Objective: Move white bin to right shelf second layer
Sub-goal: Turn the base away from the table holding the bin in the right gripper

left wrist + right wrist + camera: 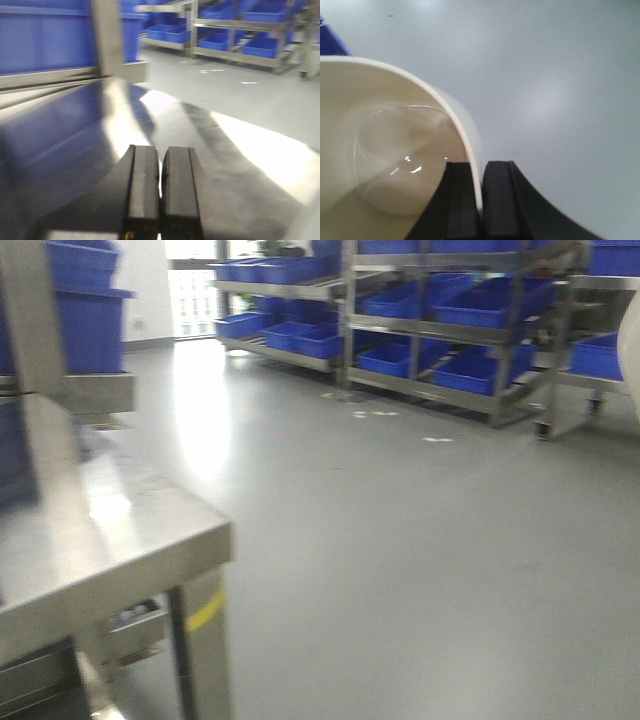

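The grey floor [400, 540] fills most of the front view and all of the ground under the right wrist camera. Along the far wall stand steel racks [348, 310] loaded with blue crates [480, 370]. No roller rails can be made out on them through the blur, so I cannot tell which level is the target. A shiny steel tabletop [90, 530] sits close at the left.

The white bin [380, 150] is off any surface and hangs over the floor. Only a pale sliver of it shows at the right edge of the front view. The right gripper [481, 200] carries it, jaws pinched narrow on the rim wall with one pad inside and one outside. The left gripper [160, 195] hovers above the tabletop, pads pressed together and holding nothing.

The step in hand looks like the carry to the shelf. A one-sided rim pinch on smooth, tapering plastic can pivot or slip. The wrist should be kept level, the travel smooth, and the bin's base clear of the rack posts before it is lowered onto the rollers.
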Controlling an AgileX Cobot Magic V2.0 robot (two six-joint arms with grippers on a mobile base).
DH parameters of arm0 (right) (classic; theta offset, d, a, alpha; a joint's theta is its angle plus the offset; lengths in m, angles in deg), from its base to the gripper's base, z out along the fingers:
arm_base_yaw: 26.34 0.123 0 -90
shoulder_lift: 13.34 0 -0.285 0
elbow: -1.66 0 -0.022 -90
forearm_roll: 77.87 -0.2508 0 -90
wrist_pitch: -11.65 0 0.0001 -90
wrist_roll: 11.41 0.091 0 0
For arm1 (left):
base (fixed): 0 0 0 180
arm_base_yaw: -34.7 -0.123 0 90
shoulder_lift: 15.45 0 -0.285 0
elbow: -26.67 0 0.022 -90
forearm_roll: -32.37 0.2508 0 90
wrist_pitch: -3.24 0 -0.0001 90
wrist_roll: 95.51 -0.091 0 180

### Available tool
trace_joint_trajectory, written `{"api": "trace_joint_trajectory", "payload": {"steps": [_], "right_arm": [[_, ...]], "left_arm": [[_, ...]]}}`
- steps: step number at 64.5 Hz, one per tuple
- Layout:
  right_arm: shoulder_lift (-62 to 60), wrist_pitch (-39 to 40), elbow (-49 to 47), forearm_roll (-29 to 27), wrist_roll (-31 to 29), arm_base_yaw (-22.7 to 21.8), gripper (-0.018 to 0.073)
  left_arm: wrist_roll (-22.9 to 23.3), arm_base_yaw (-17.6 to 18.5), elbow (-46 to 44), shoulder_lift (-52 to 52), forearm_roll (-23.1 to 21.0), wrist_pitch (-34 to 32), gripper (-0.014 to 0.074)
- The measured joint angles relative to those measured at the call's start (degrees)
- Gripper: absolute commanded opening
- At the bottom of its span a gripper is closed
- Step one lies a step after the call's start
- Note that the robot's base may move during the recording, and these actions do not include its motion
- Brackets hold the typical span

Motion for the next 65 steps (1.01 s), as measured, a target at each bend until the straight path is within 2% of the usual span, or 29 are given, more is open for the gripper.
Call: {"api": "trace_joint_trajectory", "payload": {"steps": [65], "right_arm": [[0.0,-0.2,0.0,0.0,0.0,0.0,0.0087]], "left_arm": [[0.0,0.0,0.0,0.0,0.0,0.0,0.0085]]}}
